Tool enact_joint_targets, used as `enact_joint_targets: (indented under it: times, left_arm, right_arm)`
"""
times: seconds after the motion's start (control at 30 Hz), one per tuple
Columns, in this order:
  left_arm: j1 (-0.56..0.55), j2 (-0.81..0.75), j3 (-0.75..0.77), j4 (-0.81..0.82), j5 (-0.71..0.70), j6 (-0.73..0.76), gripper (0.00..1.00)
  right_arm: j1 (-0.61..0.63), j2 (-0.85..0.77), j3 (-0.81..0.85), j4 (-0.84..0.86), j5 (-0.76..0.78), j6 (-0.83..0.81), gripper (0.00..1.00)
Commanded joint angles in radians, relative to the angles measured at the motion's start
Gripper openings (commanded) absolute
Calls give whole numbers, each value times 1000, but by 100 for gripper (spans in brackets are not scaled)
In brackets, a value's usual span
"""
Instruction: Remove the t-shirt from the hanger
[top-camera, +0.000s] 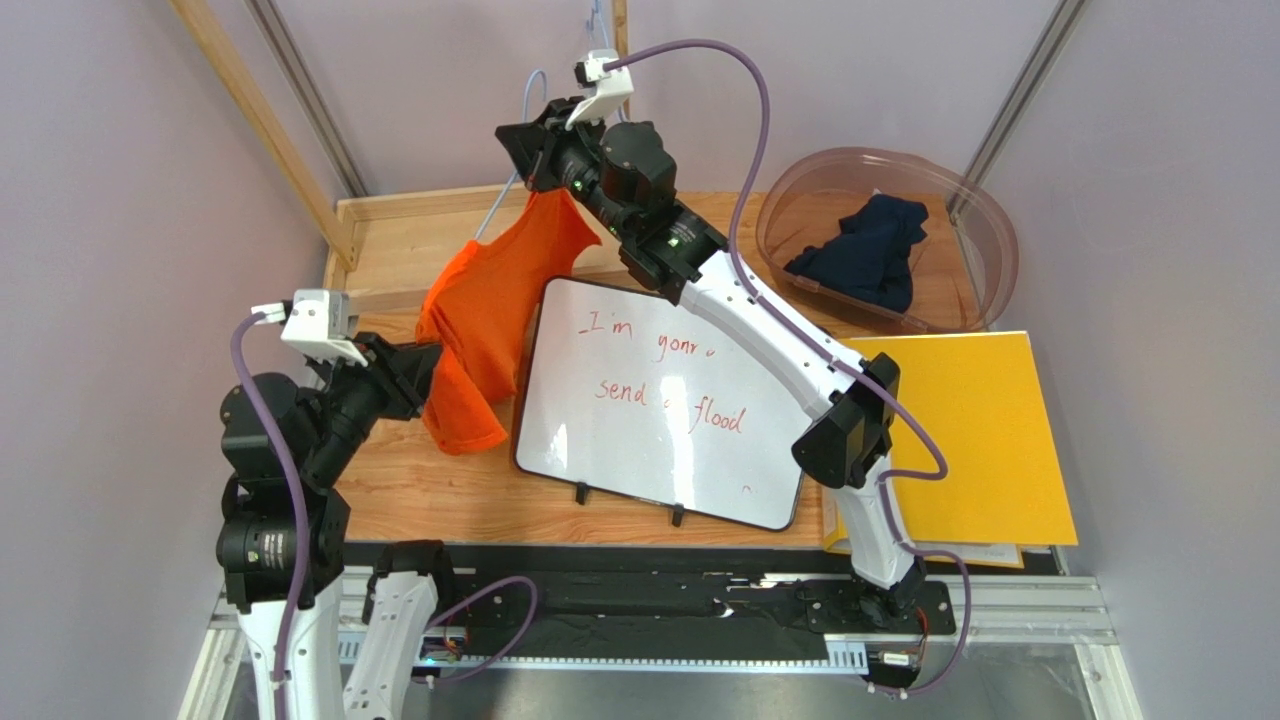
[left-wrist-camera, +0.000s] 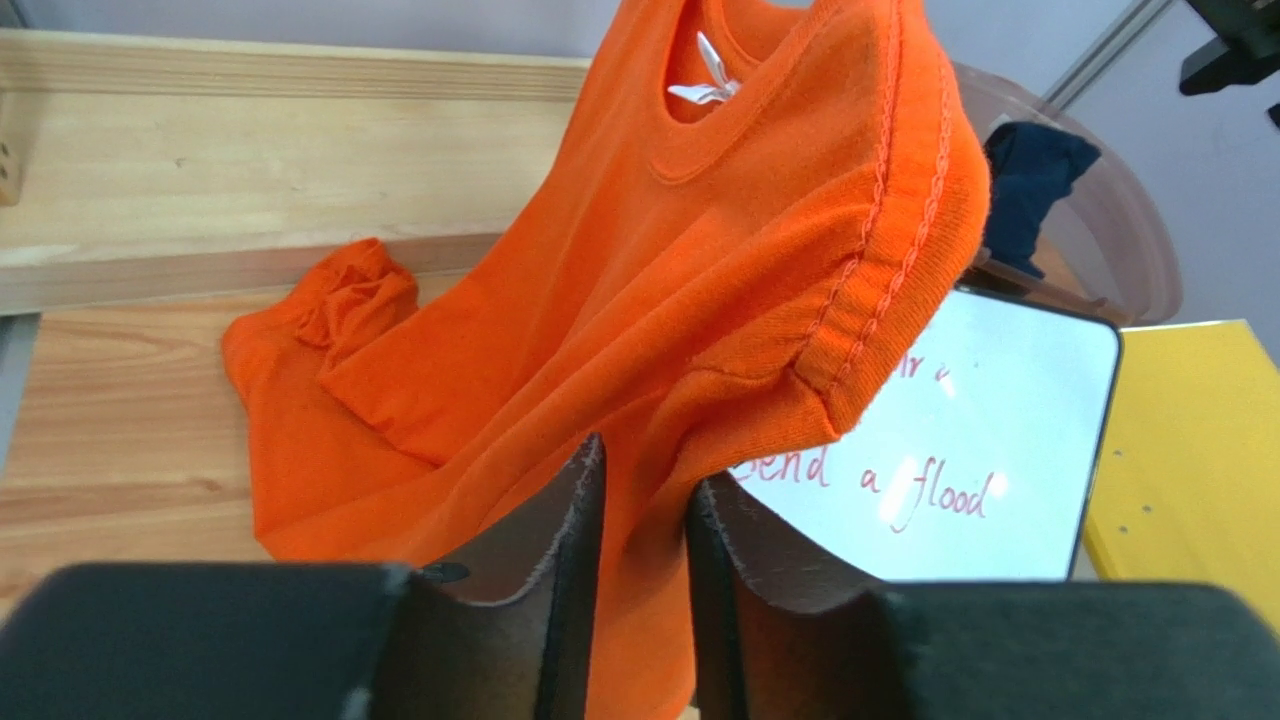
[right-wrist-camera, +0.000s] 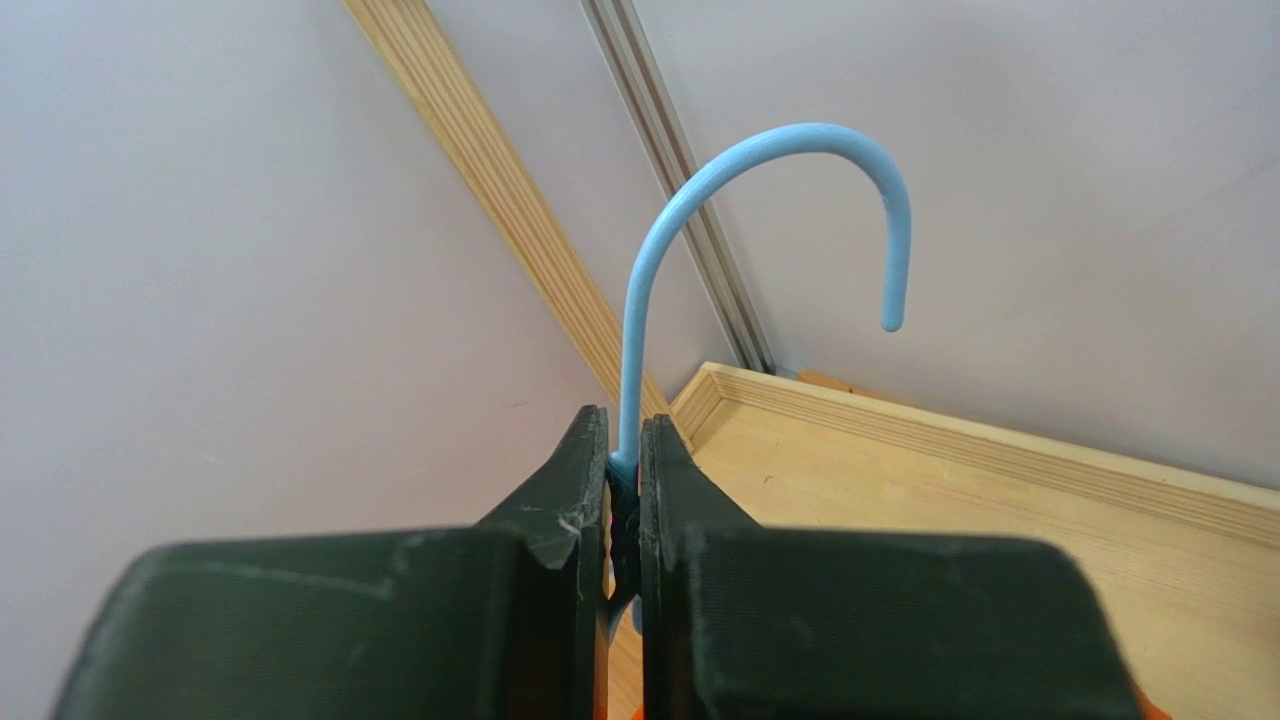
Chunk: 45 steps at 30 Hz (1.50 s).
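Cloth runs straight away from my left pincer (left-wrist-camera: 643, 495). The shirt (left-wrist-camera: 676, 300) starts between my fingers (left-wrist-camera: 571, 555) and climbs up and away to its collar at the top of the left wrist view. That slant is the line that matters. From above, the shirt (top-camera: 489, 323) stretches from my left pincer (top-camera: 421, 368), low at the near left of the table, up to my right pincer (top-camera: 534, 150), high over the back edge. Its long axis lies along that diagonal, collar far and high, lower part near and low. One bunched part rests on the wood to the left.

My right pincer (right-wrist-camera: 625, 480) is clenched on the hanger (right-wrist-camera: 899, 255). It grips the blue stem just under the hook, and the hook stands free above the fingers. One of the hanger's arms shows bare between my right pincer and the shirt's shoulder, but I cannot see how much of each shoulder is on them.

My left pincer has its fingers a little apart with orange fabric filling the gap. I cannot tell whether they are pinching that fabric or only standing on either side of it.

By my reckoning the left arm is the one to do the pulling. It is at the shirt's low end, and the right arm's job is to hold the hanger up. The pull should run down the diagonal, toward me and leftward, away from the hook. The board (top-camera: 661, 405) lies just beside the shirt on the right, so I would keep the cloth off that side.
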Motion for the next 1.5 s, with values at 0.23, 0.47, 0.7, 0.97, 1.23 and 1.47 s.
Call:
enact_joint_targets:
  times: [0.23, 0.47, 0.7, 0.97, 1.23, 1.47]
  left_arm:
    - [5, -72, 92, -64, -111, 4, 0]
    - [5, -176, 142, -79, -347, -2, 0]
    - [5, -235, 120, -90, -565, -15, 0]
    - [3, -210, 88, -62, -561, -28, 0]
    - [5, -13, 68, 71, -429, -64, 0]
    - [5, 199, 196, 189, -342, -71, 0]
  right_arm:
    - [0, -54, 32, 35, 156, 44, 0]
    - [-14, -49, 27, -11, 231, 93, 0]
    - [-44, -45, 38, -74, 248, 188, 0]
    - [-106, -48, 32, -117, 152, 355, 0]
    - [-68, -34, 43, -90, -152, 525, 0]
    - [-44, -75, 12, -88, -391, 644, 0]
